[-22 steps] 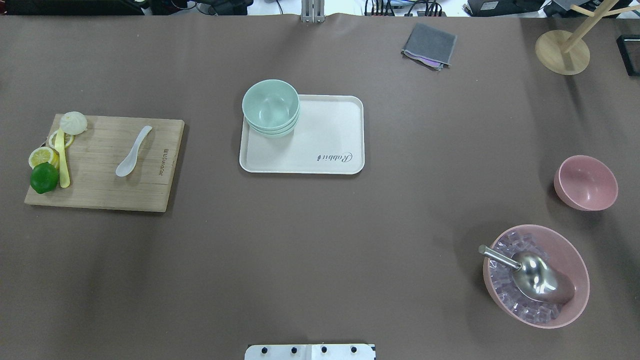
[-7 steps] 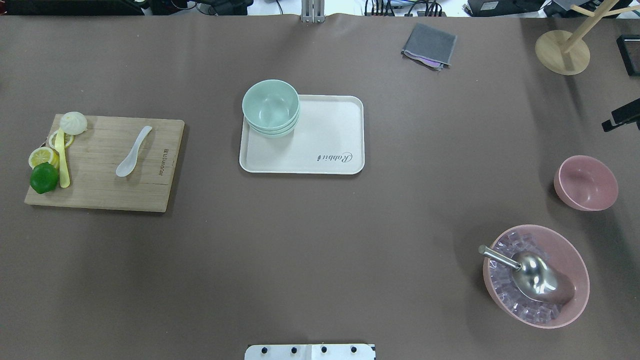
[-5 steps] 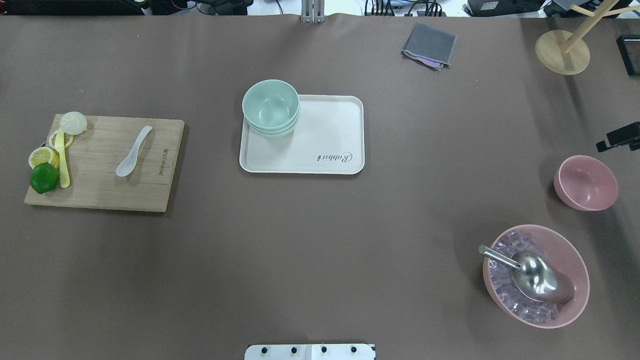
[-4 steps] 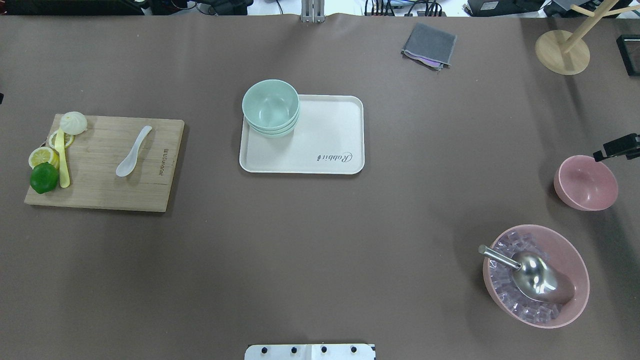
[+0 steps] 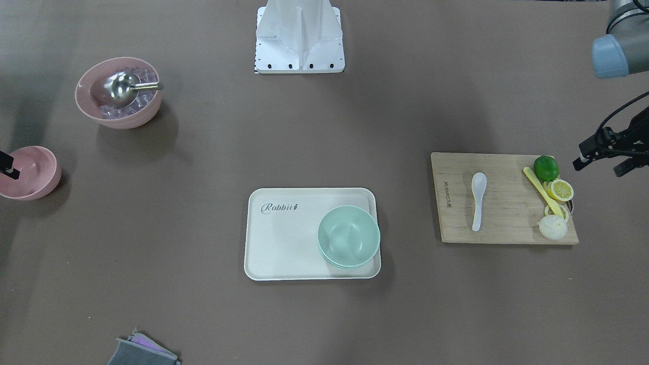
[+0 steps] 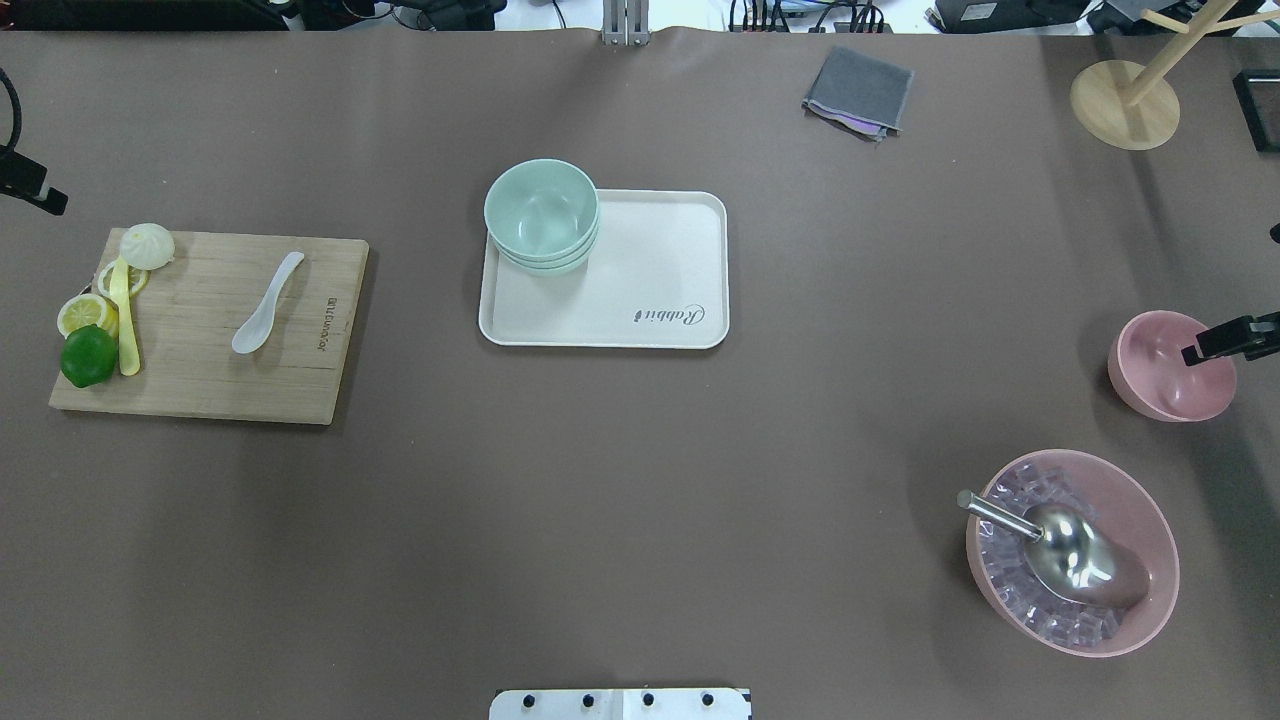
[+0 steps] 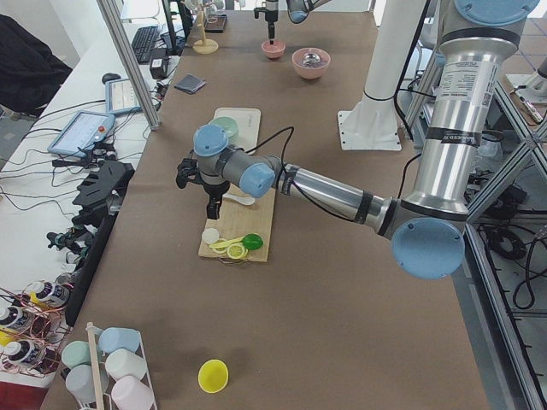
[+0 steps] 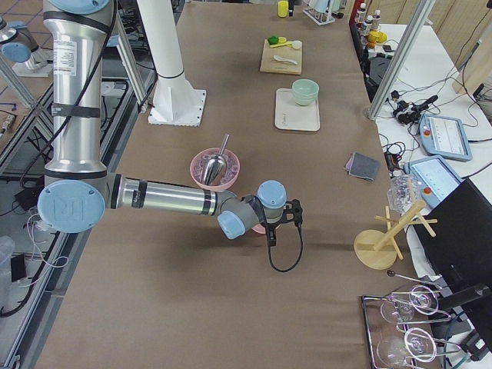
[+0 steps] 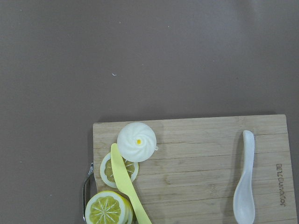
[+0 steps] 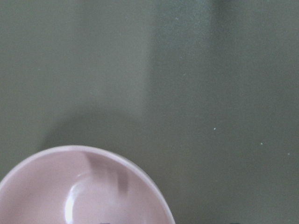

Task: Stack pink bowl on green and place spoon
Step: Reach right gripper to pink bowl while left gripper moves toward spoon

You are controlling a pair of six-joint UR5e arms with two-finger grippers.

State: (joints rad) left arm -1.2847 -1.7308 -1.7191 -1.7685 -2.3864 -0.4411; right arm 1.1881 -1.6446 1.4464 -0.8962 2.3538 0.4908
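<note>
The small pink bowl stands empty at the table's right side and fills the bottom of the right wrist view. My right gripper hangs over the bowl's right rim; only a black part shows, but it is open. Stacked green bowls sit on the left far corner of a cream tray. The white spoon lies on a wooden cutting board and shows in the left wrist view. My left gripper hovers just beyond the board's outer far corner; it is open.
A large pink bowl of ice cubes with a metal scoop stands near the small bowl. A lime, lemon slices, a yellow knife and a bun lie on the board's left end. A grey cloth and wooden stand are at the back.
My right gripper came in from the right edge and moved toward me, from beyond the small pink bowl to over its rim. My left gripper has entered at the far left edge.
</note>
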